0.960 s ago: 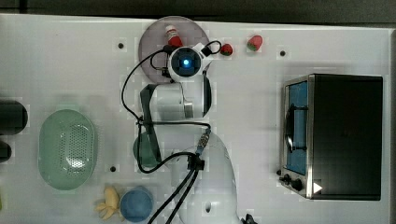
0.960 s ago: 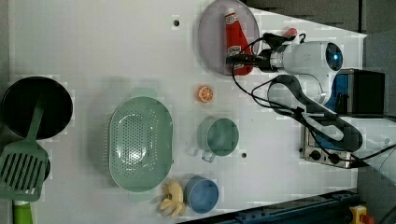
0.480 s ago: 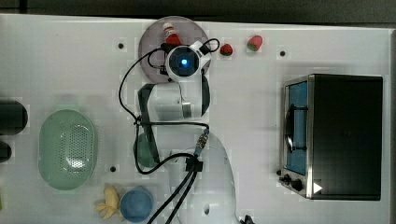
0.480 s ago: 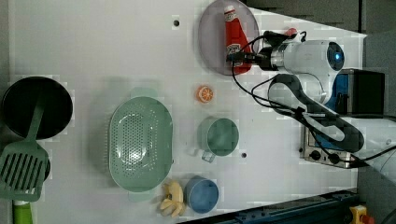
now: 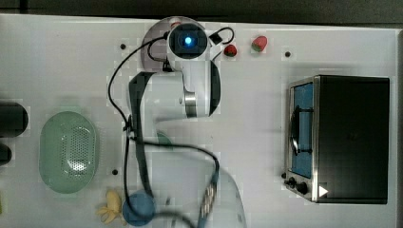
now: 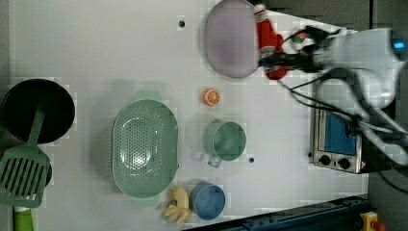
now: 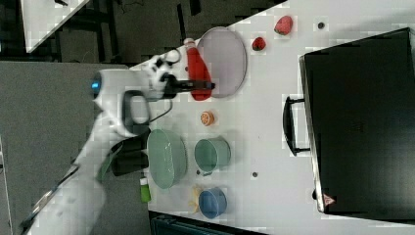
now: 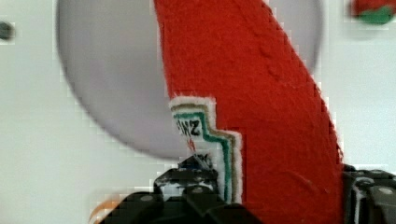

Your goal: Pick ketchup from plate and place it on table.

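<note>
The ketchup [image 6: 268, 41], a red bottle with a white cap and label, hangs lifted by the left view's right rim of the pale lilac plate [image 6: 230, 38]. My gripper [image 6: 272, 60] is shut on its lower body. The wrist view has the ketchup [image 8: 261, 93] close up between two black fingers [image 8: 187, 189], with the plate [image 8: 112, 74] behind it. In the right view the ketchup [image 7: 196, 71] overlaps the plate [image 7: 224, 58] at its edge, over the white table [image 7: 264, 122]. From the top view my wrist covers most of the plate [image 5: 151, 37].
Two strawberries [image 5: 230, 50] [image 5: 259, 43] lie beside the plate. A black toaster oven [image 5: 342, 137] stands at the top view's right. An orange slice [image 6: 210, 96], teal cup [image 6: 226, 139], green basket [image 6: 144, 147], blue bowl [image 6: 209, 199], banana [image 6: 177, 206] and black pan [image 6: 38, 110] sit further off.
The gripper closed on the ketchup and lifted it off the plate. It now hangs by the left view's right rim, and the wrist looms larger in the top view.
</note>
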`<act>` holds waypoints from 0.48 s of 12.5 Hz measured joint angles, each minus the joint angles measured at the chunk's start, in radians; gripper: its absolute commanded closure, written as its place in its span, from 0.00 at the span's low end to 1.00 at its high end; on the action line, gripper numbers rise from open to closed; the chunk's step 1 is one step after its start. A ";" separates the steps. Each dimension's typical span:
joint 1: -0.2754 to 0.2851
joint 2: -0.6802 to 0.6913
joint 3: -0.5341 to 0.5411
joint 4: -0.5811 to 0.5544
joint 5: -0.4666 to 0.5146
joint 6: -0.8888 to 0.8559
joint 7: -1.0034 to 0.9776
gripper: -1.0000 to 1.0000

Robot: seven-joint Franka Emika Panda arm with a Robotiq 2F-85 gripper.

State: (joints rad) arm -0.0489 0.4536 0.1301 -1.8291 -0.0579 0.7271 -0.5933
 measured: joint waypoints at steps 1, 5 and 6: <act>-0.008 -0.080 0.004 -0.009 0.008 -0.049 0.000 0.35; -0.034 -0.396 0.004 -0.098 0.054 -0.120 0.003 0.35; -0.039 -0.464 -0.002 -0.146 0.058 -0.121 0.003 0.35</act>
State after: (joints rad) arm -0.0880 -0.0103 0.1282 -1.9746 -0.0001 0.6064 -0.5898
